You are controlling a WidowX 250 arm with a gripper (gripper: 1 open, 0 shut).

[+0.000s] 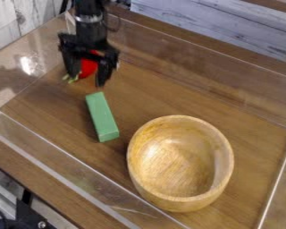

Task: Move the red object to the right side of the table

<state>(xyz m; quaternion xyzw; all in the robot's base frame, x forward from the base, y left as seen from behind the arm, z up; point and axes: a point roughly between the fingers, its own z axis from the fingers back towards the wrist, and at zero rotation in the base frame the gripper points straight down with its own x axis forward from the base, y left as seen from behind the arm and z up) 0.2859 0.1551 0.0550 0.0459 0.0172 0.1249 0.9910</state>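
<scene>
One camera looks down at a slant from above the near side of the table [206, 85], facing across it toward the claw [86, 67]. It sits well back, taking in the bowl [180, 164] nearer than the claw and the wall [229, 31] beyond it.

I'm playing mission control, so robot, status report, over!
Gripper open, down around the red toy fruit. Grip not made. Green block close by, toward the wooden bowl. Over.
</scene>
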